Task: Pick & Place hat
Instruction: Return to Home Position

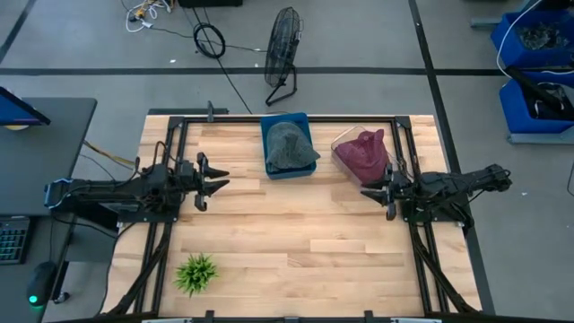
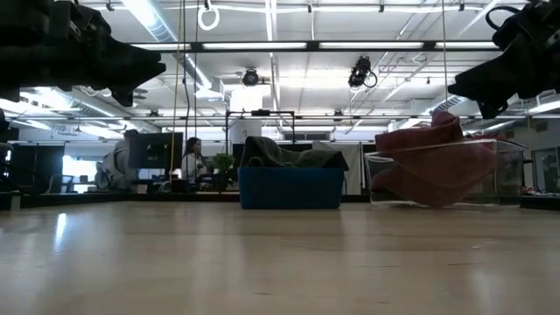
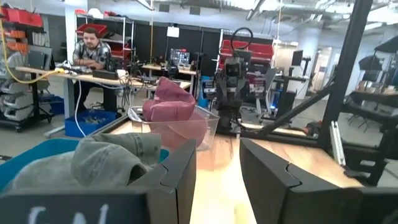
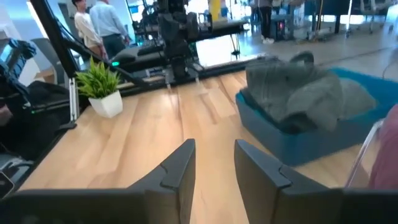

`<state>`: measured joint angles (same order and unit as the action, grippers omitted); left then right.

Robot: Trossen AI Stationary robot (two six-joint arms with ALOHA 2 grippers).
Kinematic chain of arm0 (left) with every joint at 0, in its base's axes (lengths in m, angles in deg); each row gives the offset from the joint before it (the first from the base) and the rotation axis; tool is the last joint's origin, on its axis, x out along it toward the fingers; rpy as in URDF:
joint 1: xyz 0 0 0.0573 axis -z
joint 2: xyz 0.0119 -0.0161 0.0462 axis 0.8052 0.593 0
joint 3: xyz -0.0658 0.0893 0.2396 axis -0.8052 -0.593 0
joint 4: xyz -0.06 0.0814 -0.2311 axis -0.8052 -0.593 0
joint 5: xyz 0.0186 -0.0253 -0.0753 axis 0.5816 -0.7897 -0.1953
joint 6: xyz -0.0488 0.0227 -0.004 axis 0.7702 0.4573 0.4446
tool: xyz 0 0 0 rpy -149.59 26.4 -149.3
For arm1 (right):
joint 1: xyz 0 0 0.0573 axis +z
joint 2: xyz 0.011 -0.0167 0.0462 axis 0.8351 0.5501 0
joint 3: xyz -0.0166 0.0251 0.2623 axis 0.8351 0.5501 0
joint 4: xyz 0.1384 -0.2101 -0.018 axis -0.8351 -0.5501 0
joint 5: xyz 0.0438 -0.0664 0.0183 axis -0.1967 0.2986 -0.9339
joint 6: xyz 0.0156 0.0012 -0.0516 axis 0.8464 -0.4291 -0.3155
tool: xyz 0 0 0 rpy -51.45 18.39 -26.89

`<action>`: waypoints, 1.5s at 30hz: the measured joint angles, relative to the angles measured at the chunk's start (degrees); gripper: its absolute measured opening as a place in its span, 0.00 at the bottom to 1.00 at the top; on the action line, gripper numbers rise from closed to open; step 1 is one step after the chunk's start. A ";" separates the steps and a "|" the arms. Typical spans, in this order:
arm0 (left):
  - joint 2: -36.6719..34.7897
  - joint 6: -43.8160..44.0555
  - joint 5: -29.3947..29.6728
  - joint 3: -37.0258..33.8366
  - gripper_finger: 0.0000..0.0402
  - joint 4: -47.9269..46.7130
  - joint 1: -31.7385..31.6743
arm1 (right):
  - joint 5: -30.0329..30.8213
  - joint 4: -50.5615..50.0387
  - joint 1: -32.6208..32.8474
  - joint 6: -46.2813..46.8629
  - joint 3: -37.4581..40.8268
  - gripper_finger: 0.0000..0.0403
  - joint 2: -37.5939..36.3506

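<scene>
A grey hat [image 1: 289, 145] lies heaped in a blue bin [image 1: 267, 167] at the table's far middle; it also shows in the left wrist view [image 3: 102, 163] and right wrist view [image 4: 298, 90]. A maroon hat [image 1: 363, 152] sits in a clear bin [image 1: 338, 144] to its right, its top rising above the rim [image 2: 429, 157]. My left gripper [image 1: 213, 181] hovers open above the table's left side, pointing right. My right gripper [image 1: 371, 191] hovers open at the right side, just near of the clear bin, pointing left.
A small potted plant [image 1: 195, 273] stands at the table's near left corner. Bare wood [image 1: 296, 233] spreads between the two arms. A black frame [image 1: 179, 121] runs along the table's edges. People [image 3: 90, 50] sit at desks beyond the table.
</scene>
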<state>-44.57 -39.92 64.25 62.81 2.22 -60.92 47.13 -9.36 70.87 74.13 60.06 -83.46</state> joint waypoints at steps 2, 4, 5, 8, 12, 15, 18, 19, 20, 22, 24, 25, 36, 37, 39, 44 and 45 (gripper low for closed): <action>0.00 1.94 0.00 0.00 0.31 0.03 0.00 | -0.02 -0.20 0.00 0.55 0.26 0.29 0.00; 0.00 3.67 0.00 0.00 0.31 0.04 0.00 | 0.22 0.25 0.00 0.11 0.25 0.29 -0.02; 0.00 4.21 0.00 0.00 0.31 0.14 0.00 | 0.56 0.34 0.00 -0.27 0.22 0.29 0.00; 0.00 4.26 0.00 -0.02 0.31 0.16 0.00 | 2.09 0.07 0.00 -1.82 0.21 0.29 0.00; 0.00 4.27 0.00 -0.02 0.31 0.17 0.00 | 3.00 0.07 0.00 -3.37 0.21 0.29 0.00; 0.00 4.27 0.00 -0.02 0.31 0.17 0.00 | 2.99 0.07 0.00 -3.34 0.21 0.29 0.00; 0.00 4.25 0.00 -0.02 0.31 0.17 0.00 | 2.99 0.07 0.00 -2.18 0.21 0.29 0.00; 0.00 4.25 0.01 -0.02 0.31 0.17 0.00 | 2.99 0.05 0.00 -2.29 0.21 0.29 0.00; 0.00 4.27 0.01 -0.02 0.31 0.17 0.00 | 2.99 0.05 0.00 -2.52 0.21 0.29 0.00; 0.00 4.23 0.02 -0.02 0.31 0.17 0.00 | 2.98 0.05 0.00 -2.86 0.21 0.29 0.00; 0.00 4.27 0.02 -0.02 0.31 0.17 0.00 | 2.98 0.05 0.00 -2.59 0.21 0.29 0.00; 0.00 4.26 0.00 -0.02 0.31 0.17 0.00 | 2.97 0.05 0.00 -2.44 0.21 0.29 0.00; 0.00 4.21 0.02 -0.02 0.31 0.17 0.00 | 4.54 0.00 -0.02 -2.46 0.17 0.29 0.00; 0.00 4.24 0.02 -0.02 0.31 0.17 0.00 | 4.66 0.02 -0.02 -2.46 0.15 0.29 0.00; 0.00 4.22 0.02 -0.02 0.31 0.17 0.00 | 4.44 0.00 -0.02 -2.44 0.15 0.29 0.00; 0.00 4.21 0.02 -0.02 0.31 0.17 0.00 | 4.39 0.00 -0.02 -2.45 0.15 0.29 0.00; 0.00 4.23 0.02 -0.02 0.31 0.17 0.00 | 4.39 0.00 -0.02 -2.44 0.15 0.29 0.00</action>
<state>-44.57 -35.69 64.27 62.79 2.39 -60.92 51.52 -9.35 70.84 71.69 60.21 -83.46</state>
